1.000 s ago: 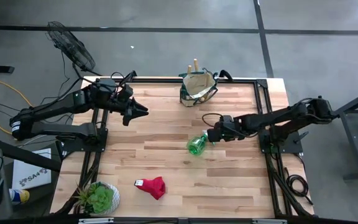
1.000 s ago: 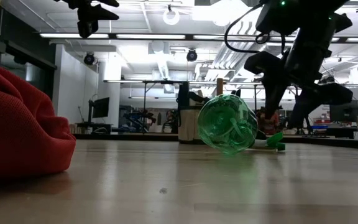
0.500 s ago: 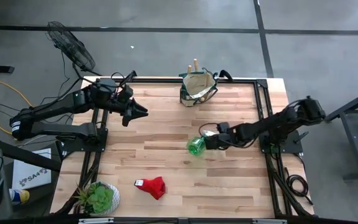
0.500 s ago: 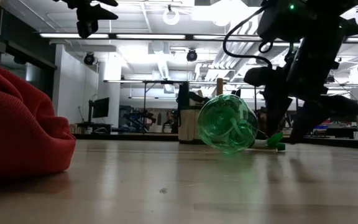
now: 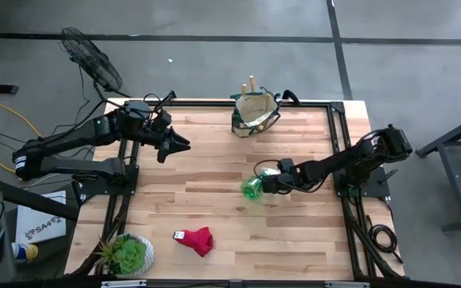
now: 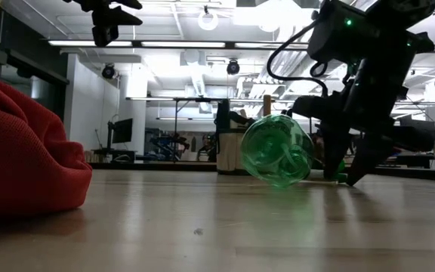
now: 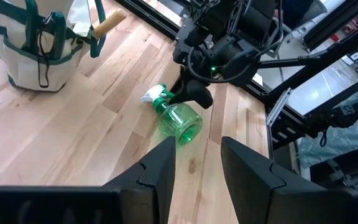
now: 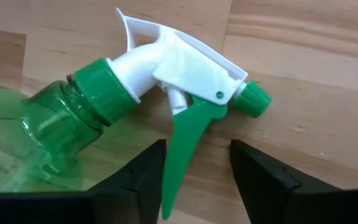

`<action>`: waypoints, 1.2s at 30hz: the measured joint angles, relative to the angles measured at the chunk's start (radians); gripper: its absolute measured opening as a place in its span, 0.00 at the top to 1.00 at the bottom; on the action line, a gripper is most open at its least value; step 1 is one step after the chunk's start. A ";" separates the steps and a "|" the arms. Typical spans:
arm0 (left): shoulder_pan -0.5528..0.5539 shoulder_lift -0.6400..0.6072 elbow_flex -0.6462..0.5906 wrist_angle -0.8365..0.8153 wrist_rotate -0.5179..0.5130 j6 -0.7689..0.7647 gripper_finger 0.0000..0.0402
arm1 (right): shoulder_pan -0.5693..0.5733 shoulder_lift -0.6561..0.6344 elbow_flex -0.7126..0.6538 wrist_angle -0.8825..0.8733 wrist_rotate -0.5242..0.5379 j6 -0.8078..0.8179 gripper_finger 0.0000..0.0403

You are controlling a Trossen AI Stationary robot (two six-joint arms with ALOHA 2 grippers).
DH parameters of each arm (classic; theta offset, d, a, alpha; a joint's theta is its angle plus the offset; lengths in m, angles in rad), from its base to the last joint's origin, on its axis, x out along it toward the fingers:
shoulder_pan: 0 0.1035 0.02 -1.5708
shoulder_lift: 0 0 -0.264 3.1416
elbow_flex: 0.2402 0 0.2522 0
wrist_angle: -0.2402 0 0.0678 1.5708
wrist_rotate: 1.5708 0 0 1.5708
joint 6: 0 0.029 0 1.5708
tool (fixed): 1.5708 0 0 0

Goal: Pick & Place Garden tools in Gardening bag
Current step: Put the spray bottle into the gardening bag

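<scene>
Right gripper point(image 5: 267, 181): low over the middle of the table, at the spray head of the bottle; my two fingers point(image 8: 143, 180) stand apart, one on each side of the green trigger, nothing clamped between them.
Spray bottle point(image 5: 254, 186): green, lying on its side on the bare wood near the table's middle; white-and-green head points toward my right arm, round base toward the front edge.
Left gripper point(image 5: 178, 142): waiting in the air above the left edge's far half; fingers point(image 7: 161, 169) spread, holding nothing.
Gardening bag point(image 5: 255, 112): tan with green trim, standing upright at the middle of the far edge; two wooden handles point(image 5: 248, 82) stick up out of it.
Red glove point(image 5: 196, 239): crumpled heap near the front edge, left of centre, well apart from the bottle.
Potted plant point(image 5: 128, 254): front left corner.
Table point(image 5: 214, 168): light wood planks, dark frame round the rim.
</scene>
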 joint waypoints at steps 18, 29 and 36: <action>0.000 0.000 0.000 -0.001 0.004 0.003 0.68 | -0.001 -0.003 0.000 0.019 -0.012 -0.057 0.92; 0.000 0.000 0.000 -0.004 0.005 0.003 0.68 | -0.028 -0.066 0.000 0.031 -0.084 -0.171 0.95; 0.000 0.000 0.000 -0.004 0.006 0.001 0.68 | -0.114 -0.231 -0.001 0.024 -0.075 -0.276 0.95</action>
